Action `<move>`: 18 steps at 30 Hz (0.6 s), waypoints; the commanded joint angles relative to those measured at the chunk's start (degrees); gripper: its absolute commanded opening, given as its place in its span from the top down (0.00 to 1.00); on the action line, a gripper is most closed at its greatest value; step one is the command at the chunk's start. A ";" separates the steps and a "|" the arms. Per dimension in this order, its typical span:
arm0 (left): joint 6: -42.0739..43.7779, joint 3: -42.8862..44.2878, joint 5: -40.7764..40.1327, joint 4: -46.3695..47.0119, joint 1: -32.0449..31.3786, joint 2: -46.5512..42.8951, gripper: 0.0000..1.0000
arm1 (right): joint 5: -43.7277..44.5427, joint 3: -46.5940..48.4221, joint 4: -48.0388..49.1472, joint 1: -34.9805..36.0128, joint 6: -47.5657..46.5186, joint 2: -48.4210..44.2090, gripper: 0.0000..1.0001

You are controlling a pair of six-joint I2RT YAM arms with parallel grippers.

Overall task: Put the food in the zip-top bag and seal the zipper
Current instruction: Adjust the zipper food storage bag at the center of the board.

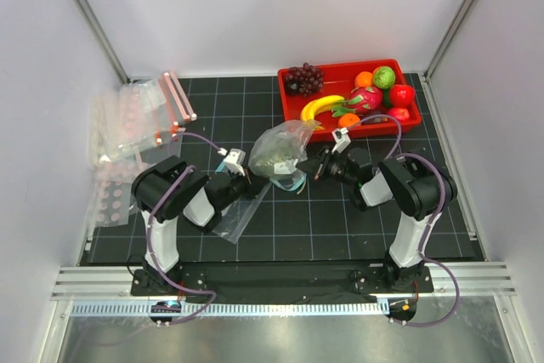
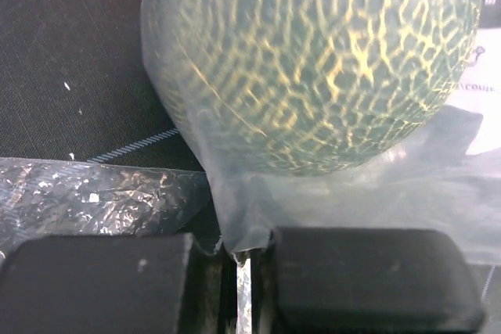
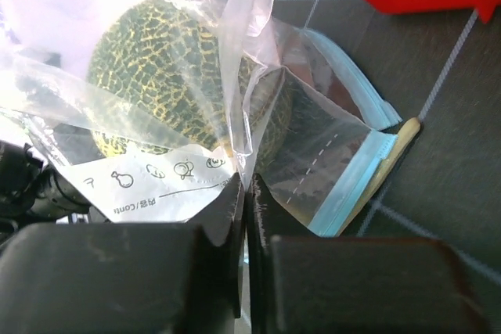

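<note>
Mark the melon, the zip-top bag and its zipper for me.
melon [image 2: 313, 60], left wrist view, middle of its netted green rind.
zip-top bag [image 1: 291, 135], top external view, crumpled clear plastic beside the melon.
zipper [image 3: 354, 184], right wrist view, middle of the teal-blue strip.

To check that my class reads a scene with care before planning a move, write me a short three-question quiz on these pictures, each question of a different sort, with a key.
1. True or false: the melon is already inside the zip-top bag.
2. Where is the banana?
A. in the red tray
B. in the bag beside the melon
C. between the left arm's fingers
3. Fill in the blank: the left gripper and the right gripper are each shut on the plastic of the ____.

Key: 1 true; 2 A; 3 zip-top bag.
</note>
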 commanded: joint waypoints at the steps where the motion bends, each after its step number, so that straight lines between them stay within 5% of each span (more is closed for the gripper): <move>1: -1.98 0.32 2.71 5.84 -0.06 -3.12 1.00 | 5.80 0.04 -5.16 4.33 0.87 -3.75 0.96; 5: -4.71 1.81 5.78 2.76 -0.15 -4.97 1.00 | 20.88 3.64 -26.57 13.19 -4.57 -9.89 0.99; 12: -6.82 2.08 6.33 -5.75 -1.90 -14.10 1.00 | 26.28 7.33 -37.77 19.29 -5.63 -18.23 0.99; 16: -6.73 4.61 2.73 -22.69 -5.15 -25.52 1.00 | 29.10 10.06 -47.88 19.56 -5.90 -25.08 0.99; 18: -10.23 6.29 1.75 -36.40 -6.12 -31.74 1.00 | 30.95 15.65 -60.51 19.65 -6.51 -27.12 0.99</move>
